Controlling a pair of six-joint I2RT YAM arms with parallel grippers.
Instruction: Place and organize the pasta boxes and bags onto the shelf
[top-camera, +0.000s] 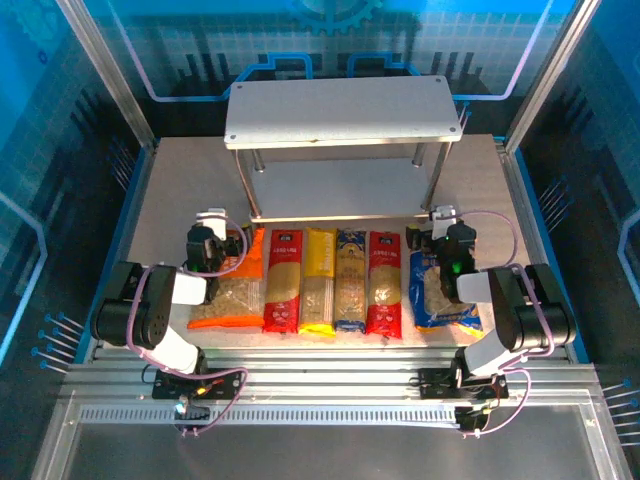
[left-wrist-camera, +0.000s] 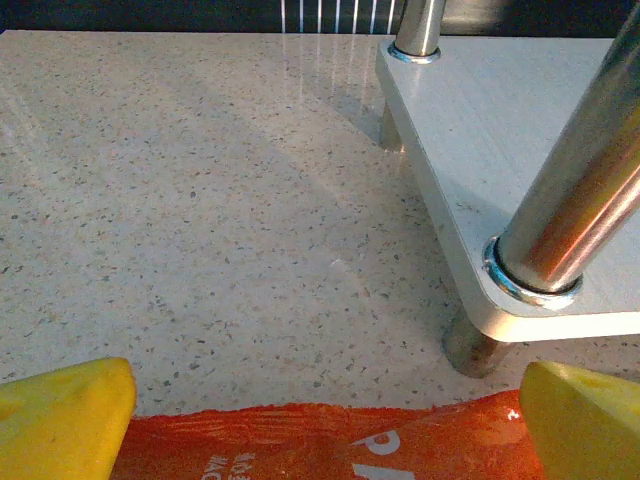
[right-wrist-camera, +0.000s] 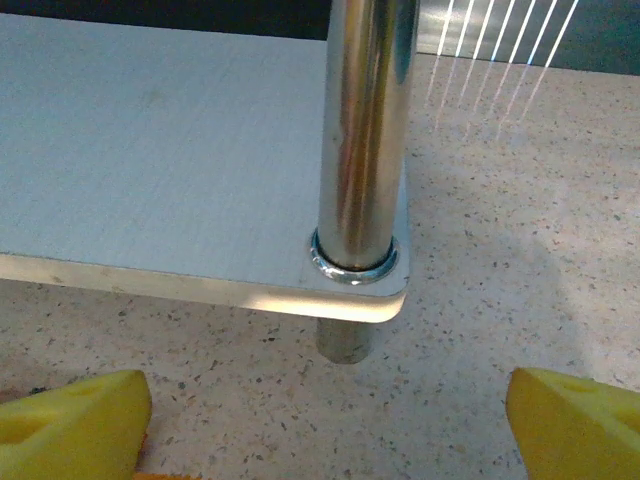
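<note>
The pasta lies in a row in front of the shelf (top-camera: 340, 110). From left to right it is the orange bag (top-camera: 228, 292), a red box (top-camera: 283, 280), the yellow box (top-camera: 318, 280), the dark blue box (top-camera: 350, 280), a second red box (top-camera: 384, 283) and the blue bag (top-camera: 440, 292). My left gripper (top-camera: 220, 240) hangs open over the orange bag's far end. In the left wrist view that orange bag (left-wrist-camera: 320, 440) lies between the yellow fingertips (left-wrist-camera: 60, 420). My right gripper (top-camera: 440, 235) is open over the blue bag's far end, close to the shelf's front right leg (right-wrist-camera: 365, 140).
The shelf's lower board (left-wrist-camera: 480, 150) and its front left leg (left-wrist-camera: 570, 200) stand just right of the left gripper (left-wrist-camera: 320, 430). In the right wrist view the lower board's corner (right-wrist-camera: 150, 150) lies ahead of the right gripper (right-wrist-camera: 325, 430). Blue enclosure walls (top-camera: 90, 120) ring the table.
</note>
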